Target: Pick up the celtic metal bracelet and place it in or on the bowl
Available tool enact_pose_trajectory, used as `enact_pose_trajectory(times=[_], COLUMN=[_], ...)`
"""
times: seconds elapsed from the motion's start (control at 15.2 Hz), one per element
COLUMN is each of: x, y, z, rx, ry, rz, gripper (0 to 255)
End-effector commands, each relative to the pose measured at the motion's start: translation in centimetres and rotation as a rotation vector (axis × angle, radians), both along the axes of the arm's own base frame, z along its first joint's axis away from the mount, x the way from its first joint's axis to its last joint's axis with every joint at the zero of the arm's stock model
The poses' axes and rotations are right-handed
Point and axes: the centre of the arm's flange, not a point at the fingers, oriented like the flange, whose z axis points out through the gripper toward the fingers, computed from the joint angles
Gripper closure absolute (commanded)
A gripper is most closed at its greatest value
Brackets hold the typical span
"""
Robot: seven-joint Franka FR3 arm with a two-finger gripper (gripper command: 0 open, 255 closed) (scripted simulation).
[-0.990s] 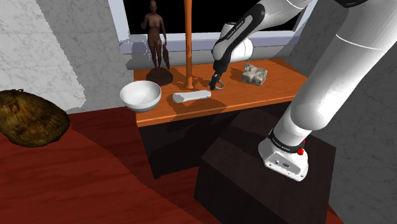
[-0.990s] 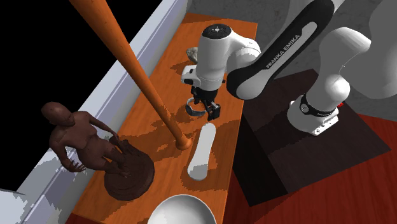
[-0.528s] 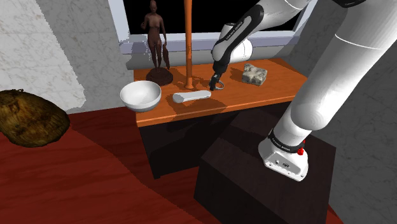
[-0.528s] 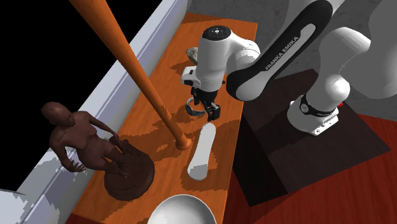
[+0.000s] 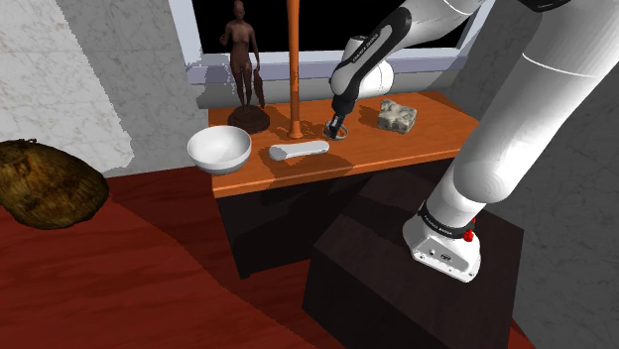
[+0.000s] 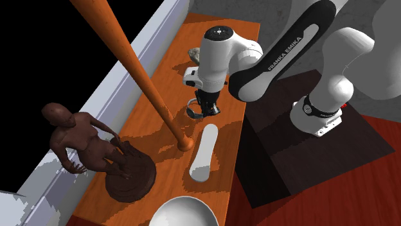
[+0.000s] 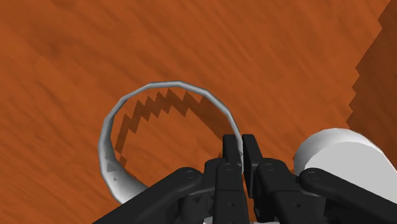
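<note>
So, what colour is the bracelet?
Plain silver-grey bracelet; the wrist view shows it best, with the gripper pinching its band.

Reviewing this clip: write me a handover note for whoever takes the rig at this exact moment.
Pincer: shut on the band of the grey bracelet, low over the orange table.
Bowl: white and empty, at the table's end toward the shoulder view's left. A white cylinder lies between it and the bracelet.
Done: grasp made.
Left: lift, carry past the cylinder, release in the bowl.
</note>
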Motion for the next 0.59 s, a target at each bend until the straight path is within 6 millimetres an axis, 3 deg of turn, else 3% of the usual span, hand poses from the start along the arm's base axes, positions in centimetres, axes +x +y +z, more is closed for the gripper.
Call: enact_pose_trajectory(times=[0.0, 0.53], x=[0.0, 0.0], y=[0.0, 0.0], z=[0.0, 3.7], rx=[0.0, 0.0], ry=[0.0, 0.0], rz=[0.0, 0.0], gripper=[255, 255])
